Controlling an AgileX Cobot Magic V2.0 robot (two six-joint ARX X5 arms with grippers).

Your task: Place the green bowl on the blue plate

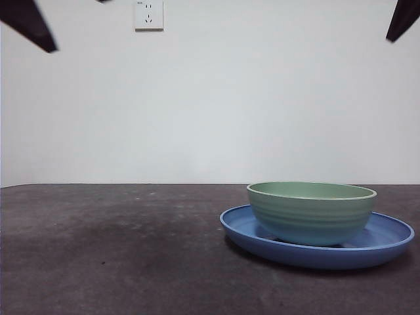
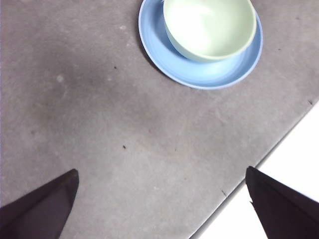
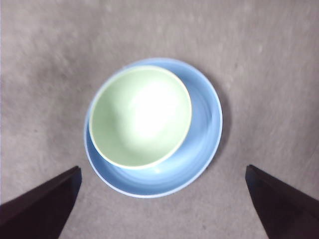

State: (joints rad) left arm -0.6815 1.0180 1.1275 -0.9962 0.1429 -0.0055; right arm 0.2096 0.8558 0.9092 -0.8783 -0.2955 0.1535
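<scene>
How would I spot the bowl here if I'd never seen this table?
Look across the dark grey table to the wide blue plate lying on it. The green bowl stands upright inside that plate, off-centre: pale mint, faintly ridged, taller and narrower than the shallow plate, with nothing in it.

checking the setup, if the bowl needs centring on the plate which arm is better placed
Right, probably. The right gripper hangs open above the green bowl on the blue plate; the left gripper sits off to one side over bare table.
</scene>
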